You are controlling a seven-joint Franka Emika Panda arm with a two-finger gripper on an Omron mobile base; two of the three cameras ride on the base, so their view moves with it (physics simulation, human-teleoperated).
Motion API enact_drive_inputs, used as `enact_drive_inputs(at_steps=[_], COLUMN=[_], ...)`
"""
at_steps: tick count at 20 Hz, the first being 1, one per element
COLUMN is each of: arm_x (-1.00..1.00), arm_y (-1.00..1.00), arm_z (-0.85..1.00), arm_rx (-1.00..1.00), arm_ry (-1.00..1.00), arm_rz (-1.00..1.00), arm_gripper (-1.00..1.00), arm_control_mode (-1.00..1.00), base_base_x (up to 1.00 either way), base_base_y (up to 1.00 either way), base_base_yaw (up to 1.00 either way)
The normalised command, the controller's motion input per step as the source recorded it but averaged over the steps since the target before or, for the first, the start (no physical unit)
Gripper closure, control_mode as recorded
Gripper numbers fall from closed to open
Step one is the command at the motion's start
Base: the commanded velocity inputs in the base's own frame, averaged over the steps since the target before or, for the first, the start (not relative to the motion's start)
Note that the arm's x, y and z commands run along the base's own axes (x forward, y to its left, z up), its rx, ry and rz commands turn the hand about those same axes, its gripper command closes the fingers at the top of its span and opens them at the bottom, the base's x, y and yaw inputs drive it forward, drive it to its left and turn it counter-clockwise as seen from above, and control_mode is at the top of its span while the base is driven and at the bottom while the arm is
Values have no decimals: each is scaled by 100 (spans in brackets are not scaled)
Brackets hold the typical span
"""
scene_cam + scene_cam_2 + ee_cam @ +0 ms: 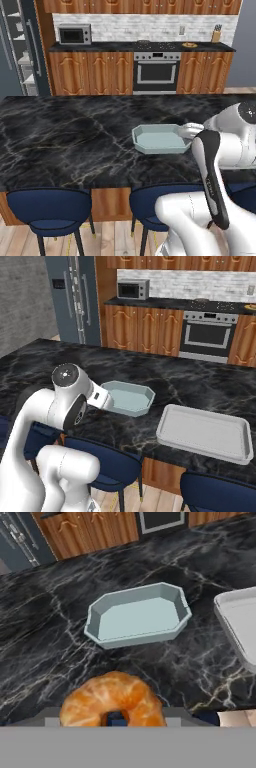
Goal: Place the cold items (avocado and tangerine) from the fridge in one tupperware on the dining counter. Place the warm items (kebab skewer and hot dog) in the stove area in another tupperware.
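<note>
An orange tangerine [112, 699] sits between the fingertips of my gripper [114, 717], which is shut on it. It hangs over the black marble dining counter [75, 135], just short of a pale blue-grey tupperware [137, 614] that has nothing in it. In the left base view my hand [189, 131] is at the right end of that tupperware [160, 139]. A second, wider grey tupperware [205, 431] lies to its right. The avocado, kebab skewer and hot dog are out of view.
The fridge [75, 296] stands at the back left, with its door open in the left base view. The stove and oven [156, 65] sit in the far wooden cabinets beside a microwave [74, 35]. Blue stools [50, 205] line the counter's near edge.
</note>
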Motion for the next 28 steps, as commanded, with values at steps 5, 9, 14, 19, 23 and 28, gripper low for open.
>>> enact_drive_inputs(at_steps=[5, 9, 14, 19, 23, 28], arm_x=[100, 100, 93, 74, 61, 52], arm_y=[-31, -10, -8, -8, -14, -9], arm_z=[-11, -37, -30, -37, -50, -47], arm_rx=[14, 0, 0, 0, -5, -11], arm_ry=[23, 32, 21, 5, 1, 2], arm_rz=[18, 11, 3, 12, 7, 1], arm_gripper=[100, 100, 100, 100, 100, 100], arm_control_mode=[-100, -100, -100, -100, -100, -100], base_base_x=[0, 0, 0, 0, 0, 0], base_base_y=[0, 0, 0, 0, 0, 0], base_base_yaw=[0, 0, 0, 0, 0, 0])
